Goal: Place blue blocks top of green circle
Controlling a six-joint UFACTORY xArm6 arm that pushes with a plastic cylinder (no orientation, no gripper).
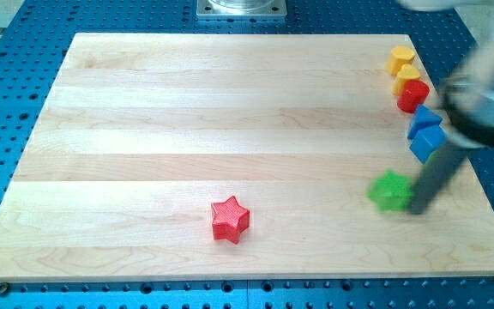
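Two blue blocks sit at the board's right edge, one [423, 119] just above the other [427, 142], touching. A green block [390, 190], blurred, its shape hard to tell, lies below and left of them. My tip [419, 209] rests right against the green block's right side, just below the lower blue block. The rod runs up and right to a blurred arm.
Two yellow blocks [401, 59] [408, 79] and a red block [414, 95] stack in a line above the blue ones along the right edge. A red star [230, 219] lies near the view's bottom middle. The wooden board [187, 129] sits on a blue perforated table.
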